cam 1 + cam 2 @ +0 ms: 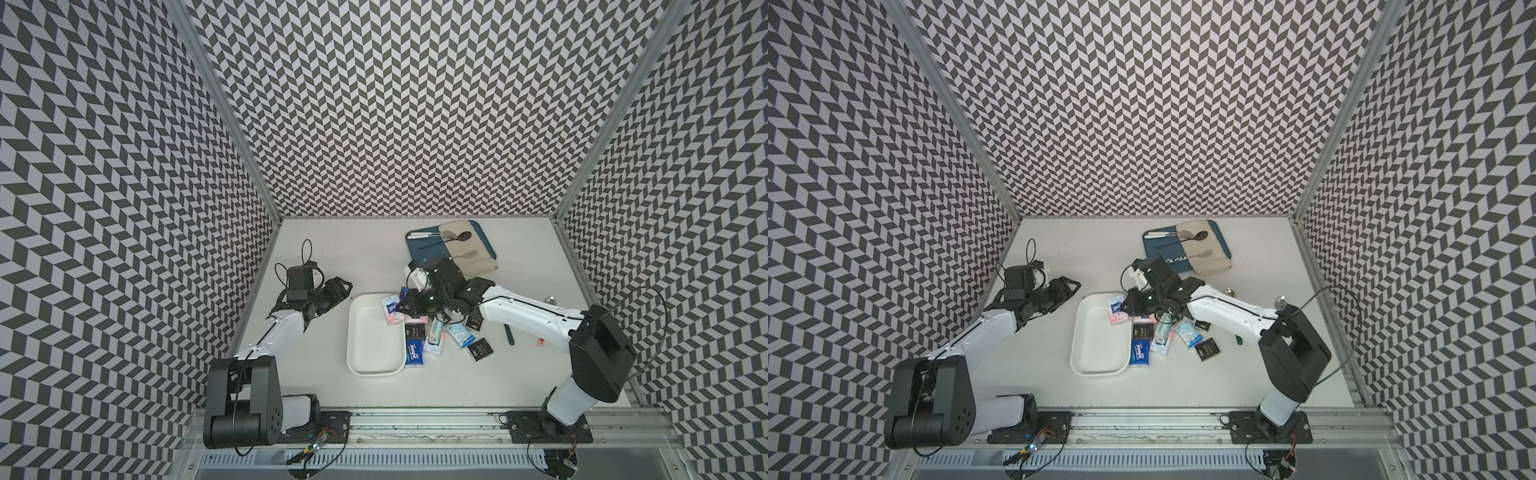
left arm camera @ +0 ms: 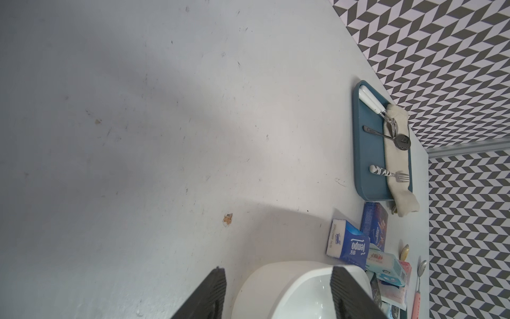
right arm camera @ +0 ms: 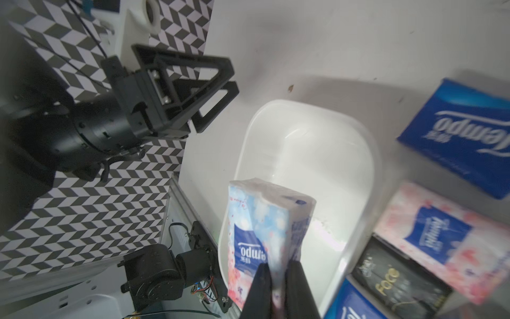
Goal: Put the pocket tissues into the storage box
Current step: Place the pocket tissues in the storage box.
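Packet (image 3: 262,229) – where is it?
– Pinched at one end between right gripper (image 3: 276,279) fingers (image 3: 259,292), over the box (image 3: 367,154) rim, long axis pointing away from them. Left gripper (image 2: 276,272) half-open, empty.

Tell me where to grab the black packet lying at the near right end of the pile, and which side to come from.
Grip the black packet across its long edges, coming straight down from above. It lies flat on the table, slanted, so the grip must turn to match. Both long edges look clear; only the pale blue packet sits near one corner.
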Robot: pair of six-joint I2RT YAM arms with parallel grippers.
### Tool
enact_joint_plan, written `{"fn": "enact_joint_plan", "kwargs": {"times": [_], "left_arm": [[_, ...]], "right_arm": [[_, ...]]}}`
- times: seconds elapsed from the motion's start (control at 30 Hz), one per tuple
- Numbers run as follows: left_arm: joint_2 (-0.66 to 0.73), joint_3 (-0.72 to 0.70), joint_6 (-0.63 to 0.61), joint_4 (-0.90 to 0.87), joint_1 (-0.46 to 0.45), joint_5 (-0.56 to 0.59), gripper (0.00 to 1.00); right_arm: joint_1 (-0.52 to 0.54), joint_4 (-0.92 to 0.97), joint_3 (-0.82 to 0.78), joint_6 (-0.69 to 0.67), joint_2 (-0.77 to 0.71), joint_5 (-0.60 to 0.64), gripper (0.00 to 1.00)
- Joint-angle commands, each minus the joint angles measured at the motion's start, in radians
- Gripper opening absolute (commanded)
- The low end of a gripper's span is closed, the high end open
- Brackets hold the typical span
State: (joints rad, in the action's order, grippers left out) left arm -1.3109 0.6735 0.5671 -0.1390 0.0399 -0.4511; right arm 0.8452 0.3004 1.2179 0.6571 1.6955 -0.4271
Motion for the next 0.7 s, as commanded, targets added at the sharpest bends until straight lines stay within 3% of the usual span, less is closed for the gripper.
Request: {"fn": "enact_joint_plan", "kwargs": {"times": [0.0, 0.2, 0.43, 0.67], "left_arm": [[0.021, -0.002, -0.034, 0.005, 0.006, -0.013, 0.66], [0.075, -0.007, -0.038, -0.053, 0.008, 0.021, 0.68], [0.130, -0.074, 0.004, -0.066, 0.006, -0.047, 0.69], [0.151, -0.127, 0.030, -0.057, 0.006, -0.083, 0.69]], "right_arm": [[0.056, -0.074, 0.056, 0.081, 0.092, -0.012, 0.06], [0.080, -0.110, 0.130, 0.190, 0.231, 0.040, 0.06], [0.079, -0.196, 0.169, 0.334, 0.330, 0.119, 0.06], [0.080, -0.230, 0.234, 0.395, 0.405, 0.183, 0.06]]}}
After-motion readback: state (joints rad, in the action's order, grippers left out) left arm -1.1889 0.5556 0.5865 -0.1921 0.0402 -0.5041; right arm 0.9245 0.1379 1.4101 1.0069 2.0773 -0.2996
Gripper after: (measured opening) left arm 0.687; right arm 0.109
